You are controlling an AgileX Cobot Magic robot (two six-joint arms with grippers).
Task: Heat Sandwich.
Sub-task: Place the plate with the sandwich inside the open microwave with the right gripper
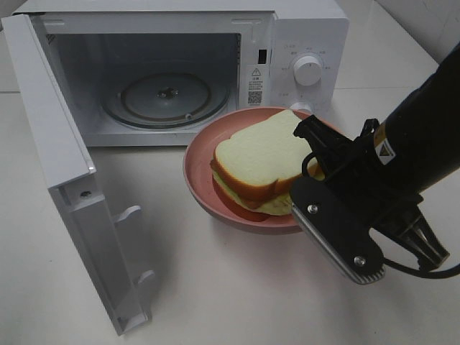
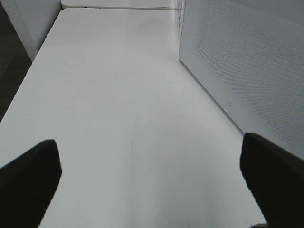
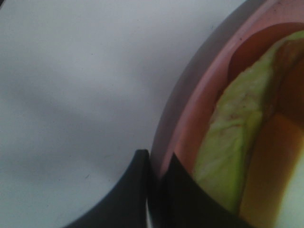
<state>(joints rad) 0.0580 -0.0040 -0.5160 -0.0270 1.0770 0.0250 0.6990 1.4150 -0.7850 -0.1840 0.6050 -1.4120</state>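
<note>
The sandwich (image 1: 259,162), white bread with a tan crust over pale green filling, lies on a round pink plate (image 1: 198,176) just in front of the open microwave (image 1: 309,43). My right gripper (image 1: 302,210) is at the plate's near right edge, shut on the rim. In the right wrist view its two dark fingers (image 3: 137,190) pinch the pink plate rim (image 3: 190,114), with the sandwich's green filling (image 3: 228,142) just inside. My left gripper (image 2: 152,183) is open over bare white table (image 2: 123,95) and holds nothing. It does not show in the high view.
The microwave door (image 1: 65,172) stands swung out to the left, toward the table's front. A glass turntable (image 1: 165,97) lies inside the cavity. In the left wrist view a perforated white microwave panel (image 2: 247,71) rises beside the left gripper.
</note>
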